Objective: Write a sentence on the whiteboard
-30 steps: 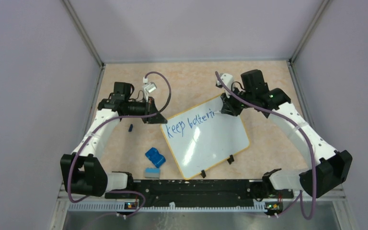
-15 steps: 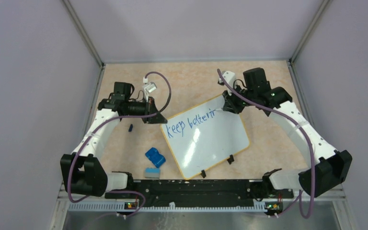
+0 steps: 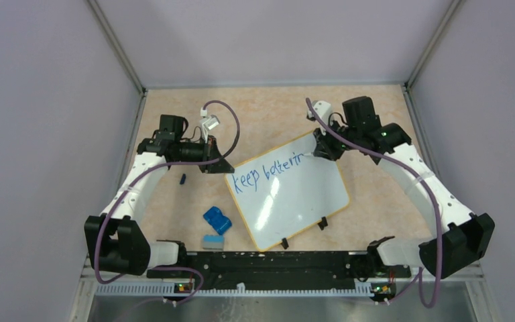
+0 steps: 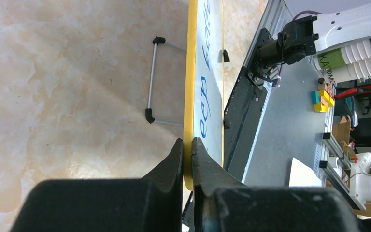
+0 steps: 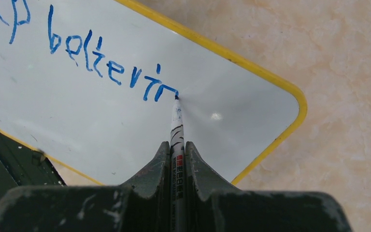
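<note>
Marker [image 5: 177,118] barrel held inside right tool [image 5: 177,146]; sentence [image 5: 111,72] apparently incomplete.

1. Barrel of marker [image 5: 177,121] held between right gripper [image 5: 177,145] fingers; label print too small to read.
2. Beyond those fingertips, leftward, sentence [image 5: 111,72] runs off the frame edge.
3. Ahead of left gripper [image 4: 187,141], whiteboard [image 4: 208,58] edge-on; writing partly legible.

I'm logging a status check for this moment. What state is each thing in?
whiteboard: yellow rim clamped by the left pincer, partly written on.
sentence: unfinished, reads roughly "keep betterin".
marker: uncapped, tip touching the board at the end of the writing.
left pincer: shut on the whiteboard's rim.
right pincer: shut on the marker.
</note>
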